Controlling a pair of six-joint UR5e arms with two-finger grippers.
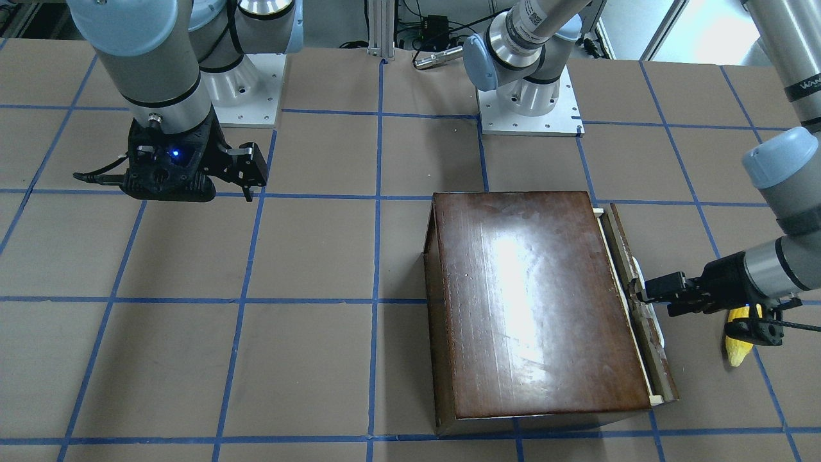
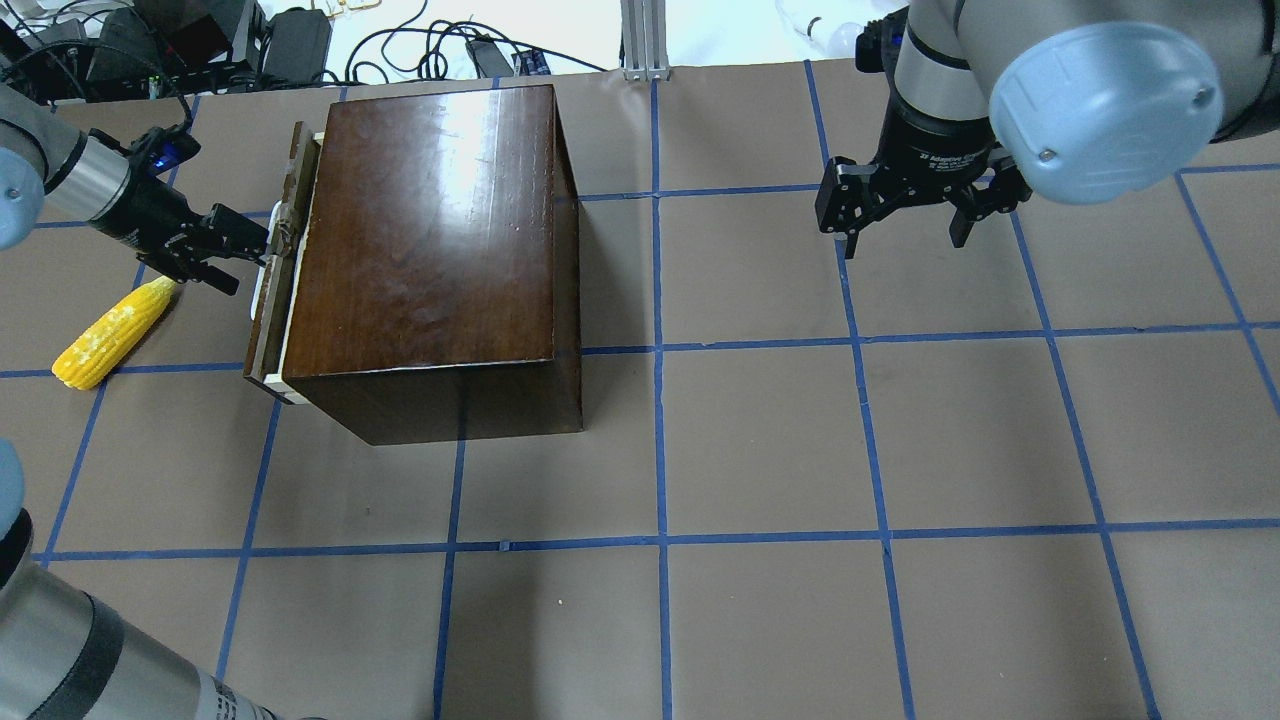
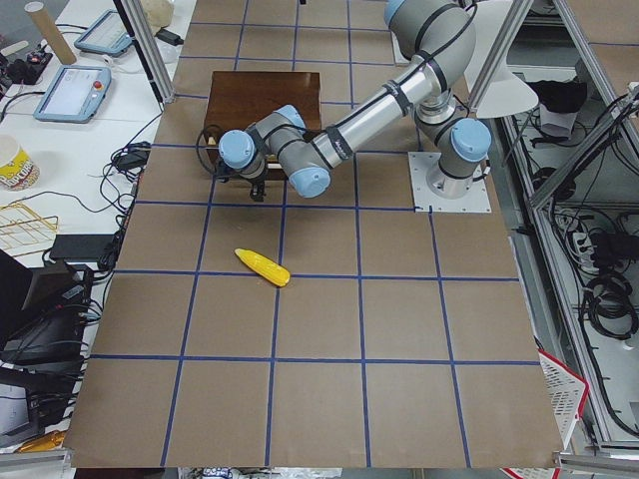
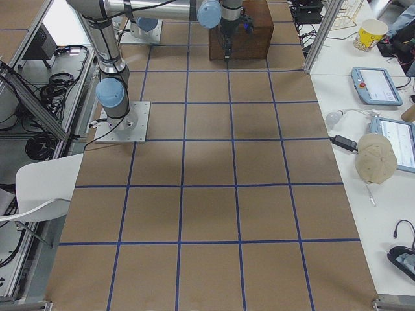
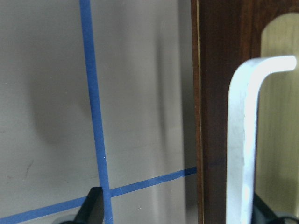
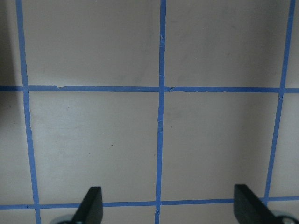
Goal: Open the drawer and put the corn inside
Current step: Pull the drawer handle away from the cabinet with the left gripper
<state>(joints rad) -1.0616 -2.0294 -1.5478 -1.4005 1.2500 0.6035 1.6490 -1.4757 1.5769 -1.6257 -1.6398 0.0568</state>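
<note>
The glossy dark-brown box [image 2: 430,230] stands on the table's left half. Its drawer [image 2: 262,340] faces left and is out by a narrow gap, with a strip of pale wood showing behind the dark front panel [image 1: 621,240]. My left gripper [image 2: 250,250] is level with the cream handle [image 5: 243,140]. It is open, with the handle between its fingers and close to one of them. The yellow corn [image 2: 115,330] lies on the table just left of the drawer, below the left wrist, and is partly hidden in the front-facing view [image 1: 737,350]. My right gripper [image 2: 900,240] hangs open and empty over the far right.
The table [image 2: 760,440] is brown paper with a blue tape grid. The arm bases [image 1: 529,109] stand on plates at the robot's edge. Cables and boxes lie beyond the far edge [image 2: 300,40]. Side benches hold tablets and a cup [image 4: 373,32].
</note>
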